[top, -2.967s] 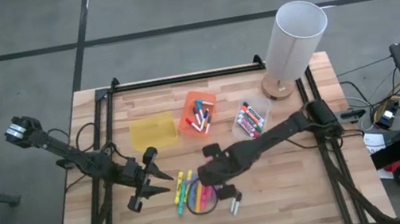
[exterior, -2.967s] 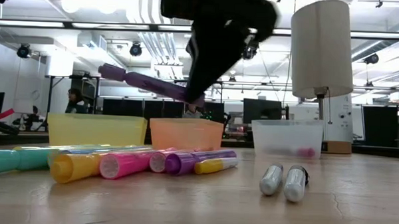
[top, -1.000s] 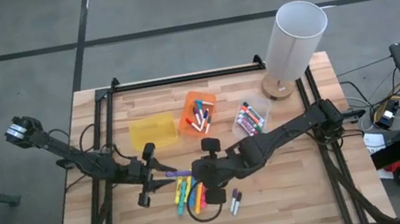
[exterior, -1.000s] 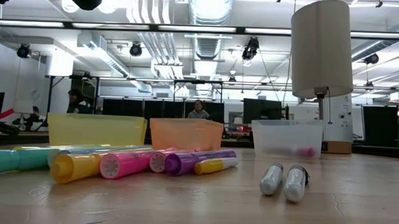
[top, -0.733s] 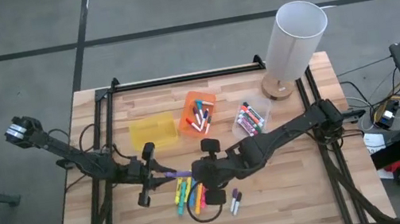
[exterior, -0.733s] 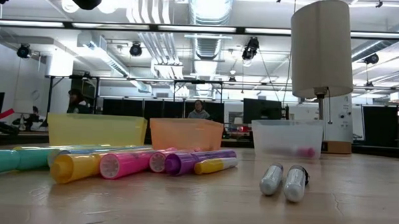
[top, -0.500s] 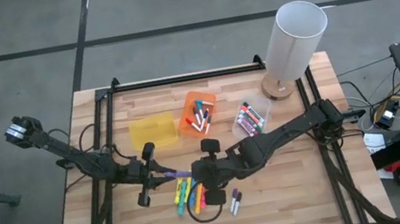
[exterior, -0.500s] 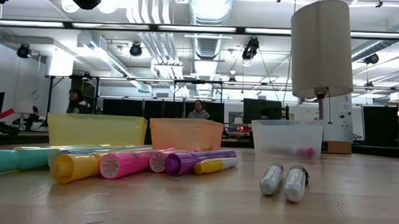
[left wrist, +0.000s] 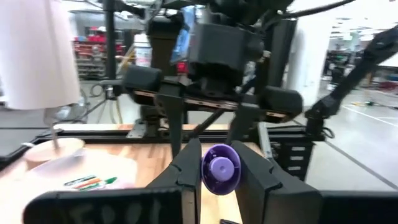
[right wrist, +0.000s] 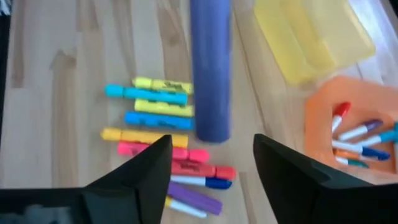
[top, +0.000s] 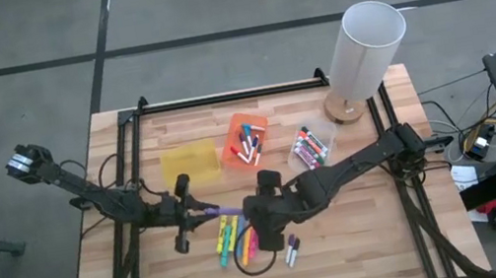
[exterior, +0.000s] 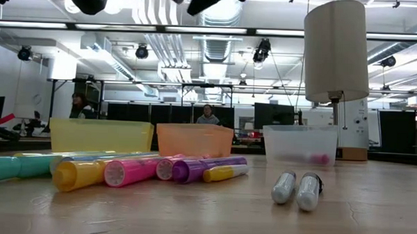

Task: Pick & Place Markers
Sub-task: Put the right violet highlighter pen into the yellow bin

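Your left gripper [left wrist: 217, 171] is clamped on the purple marker [top: 226, 210], held mid-air over the loose markers [top: 237, 241]. Right gripper [right wrist: 208, 162] is spread wide, just let go. Risk: thin end-on pinch, marker could slip if you swing fast toward the yellow bin [top: 188, 161].

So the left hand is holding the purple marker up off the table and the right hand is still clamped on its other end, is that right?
Not quite. The left hand does hold the purple marker above the table, but the right hand has let go: the right wrist view shows its fingers spread wide, clear of the marker on both sides.
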### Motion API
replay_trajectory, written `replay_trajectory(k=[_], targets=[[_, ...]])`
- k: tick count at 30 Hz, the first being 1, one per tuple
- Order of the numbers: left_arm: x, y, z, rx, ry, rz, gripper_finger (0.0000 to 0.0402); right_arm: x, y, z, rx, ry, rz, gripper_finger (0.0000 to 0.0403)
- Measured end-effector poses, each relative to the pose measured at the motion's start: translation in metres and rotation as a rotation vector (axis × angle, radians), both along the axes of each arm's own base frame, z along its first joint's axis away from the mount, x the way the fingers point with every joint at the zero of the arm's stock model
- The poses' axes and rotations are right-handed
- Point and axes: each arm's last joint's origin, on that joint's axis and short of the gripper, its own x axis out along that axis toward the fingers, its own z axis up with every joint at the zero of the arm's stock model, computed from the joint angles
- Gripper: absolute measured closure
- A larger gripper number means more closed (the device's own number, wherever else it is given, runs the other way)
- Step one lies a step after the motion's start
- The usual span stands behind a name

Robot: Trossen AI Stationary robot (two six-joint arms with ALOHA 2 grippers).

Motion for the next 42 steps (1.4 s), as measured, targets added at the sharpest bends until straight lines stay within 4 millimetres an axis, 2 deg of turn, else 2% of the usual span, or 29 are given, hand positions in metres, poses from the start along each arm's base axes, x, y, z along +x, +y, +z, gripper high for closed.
replay_trajectory(k=[3,7,12,16,23,29,35,39,42], targets=[[-0.001,0.003,0.0,-0.008,0.008,0.087,0.0344,-0.004,0.001,-0.004,-0.003,0.037,-0.009,0.0166],[-0.002,0.01,-0.006,0.029,0.085,0.294,0.0344,-0.006,0.003,-0.012,-0.005,0.066,-0.015,0.0156],[-0.006,0.019,-0.013,0.117,0.198,0.573,0.0344,-0.01,0.006,-0.029,-0.014,0.114,-0.024,0.0155],[-0.01,0.027,-0.013,0.173,0.251,0.711,0.0344,-0.01,0.006,-0.044,-0.016,0.131,-0.029,0.0158],[-0.013,0.05,-0.02,0.159,0.35,0.814,0.0344,-0.009,0.006,-0.053,-0.009,0.122,-0.031,0.0156],[-0.015,0.081,-0.023,-0.004,0.555,0.85,0.0344,-0.008,0.007,-0.053,-0.004,0.11,-0.031,0.0163],[-0.016,0.102,-0.014,-0.039,0.695,0.878,0.0344,-0.008,0.007,-0.053,-0.003,0.105,-0.029,0.0165],[-0.014,0.114,-0.006,-0.104,0.802,0.818,0.0344,-0.007,0.007,-0.053,0.002,0.092,-0.028,0.0164],[-0.01,0.119,-0.004,-0.091,0.893,0.795,0.0344,-0.006,0.007,-0.053,0.003,0.088,-0.028,0.0163]])
